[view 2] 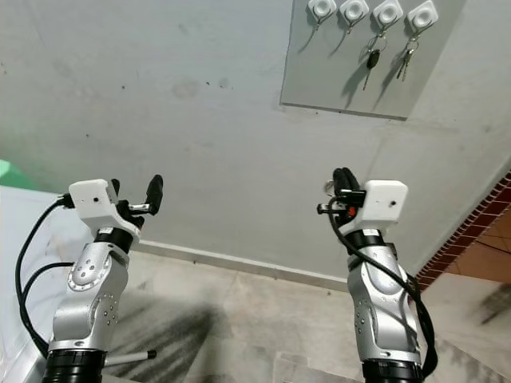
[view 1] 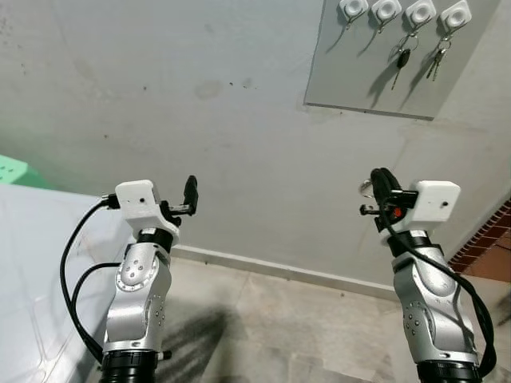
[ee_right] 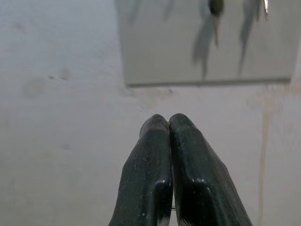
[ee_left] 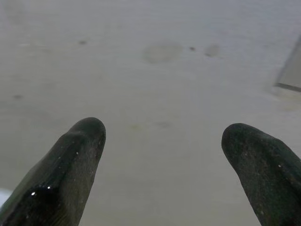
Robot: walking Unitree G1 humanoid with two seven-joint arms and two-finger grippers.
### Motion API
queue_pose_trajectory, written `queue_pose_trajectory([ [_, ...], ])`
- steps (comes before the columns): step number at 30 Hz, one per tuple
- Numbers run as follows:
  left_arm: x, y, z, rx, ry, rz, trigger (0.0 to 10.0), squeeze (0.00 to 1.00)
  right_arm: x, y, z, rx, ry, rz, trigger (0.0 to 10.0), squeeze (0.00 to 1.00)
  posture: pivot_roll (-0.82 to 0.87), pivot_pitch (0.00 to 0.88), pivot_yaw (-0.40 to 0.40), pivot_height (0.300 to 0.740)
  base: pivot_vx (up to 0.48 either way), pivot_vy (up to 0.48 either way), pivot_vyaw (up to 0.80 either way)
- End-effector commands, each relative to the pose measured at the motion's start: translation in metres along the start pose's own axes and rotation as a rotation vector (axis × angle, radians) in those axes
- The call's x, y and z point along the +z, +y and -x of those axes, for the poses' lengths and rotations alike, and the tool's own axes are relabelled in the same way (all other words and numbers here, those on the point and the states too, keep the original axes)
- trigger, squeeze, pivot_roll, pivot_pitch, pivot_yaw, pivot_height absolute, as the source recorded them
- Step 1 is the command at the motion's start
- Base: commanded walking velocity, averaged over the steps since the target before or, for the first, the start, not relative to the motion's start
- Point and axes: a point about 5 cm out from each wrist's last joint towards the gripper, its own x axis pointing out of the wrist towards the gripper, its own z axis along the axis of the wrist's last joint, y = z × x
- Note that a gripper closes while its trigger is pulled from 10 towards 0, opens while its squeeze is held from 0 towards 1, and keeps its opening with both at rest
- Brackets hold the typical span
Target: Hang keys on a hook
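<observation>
A grey panel (view 1: 351,72) on the wall carries a row of white hooks (view 1: 386,9). A black-headed key (view 1: 402,60) hangs from the third hook and a silver bunch (view 1: 437,60) from the fourth; the two left hooks are bare. My right gripper (view 1: 382,185) is raised below the panel with its fingers (ee_right: 188,165) pressed shut, and a small silver key ring (view 1: 366,188) pokes out beside them; the keys themselves are hidden. My left gripper (view 2: 136,193) is raised at the same height, open and holding nothing, facing bare wall.
A white surface (view 1: 32,263) lies at my lower left with something green (view 1: 12,169) behind it. Red brickwork (view 1: 487,247) stands at the right edge. A skirting strip (view 1: 279,270) runs along the wall's foot above a grey stone floor (view 1: 279,327).
</observation>
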Motion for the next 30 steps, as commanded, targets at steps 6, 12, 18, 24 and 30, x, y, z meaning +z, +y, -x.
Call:
queue_pose_trajectory([
  [6, 0.005, -0.004, -0.004, -0.054, -0.002, -0.044, 10.0, 0.0, -0.01, -0.001, 0.0, -0.05, 0.041, -0.023, 10.0, 0.0, 0.0, 0.066, 0.004, 0.721, 0.0, 0.0, 0.0],
  [12, 0.003, -0.007, -0.008, -0.1, 0.017, -0.075, 10.0, 0.0, -0.012, 0.0, 0.0, -0.059, 0.04, -0.036, 10.0, 0.0, -0.01, 0.066, 0.014, 0.721, 0.0, 0.0, 0.0],
  [18, -0.001, -0.013, -0.009, -0.153, 0.039, -0.079, 10.0, 0.0, -0.012, 0.0, -0.002, -0.07, 0.038, -0.022, 10.0, 0.0, -0.02, 0.076, 0.029, 0.721, 0.0, 0.0, -0.12],
  [24, -0.002, -0.015, -0.011, -0.143, 0.041, -0.068, 10.0, 0.0, -0.013, -0.002, 0.0, -0.076, 0.05, -0.012, 10.0, 0.0, -0.02, 0.08, 0.032, 0.721, 0.0, 0.0, -0.77],
  [30, -0.001, -0.015, -0.012, -0.118, 0.035, -0.042, 10.0, 0.0, -0.01, -0.001, -0.002, -0.067, 0.043, 0.005, 10.0, 0.0, -0.02, 0.08, 0.026, 0.721, 0.0, 0.0, -0.77],
])
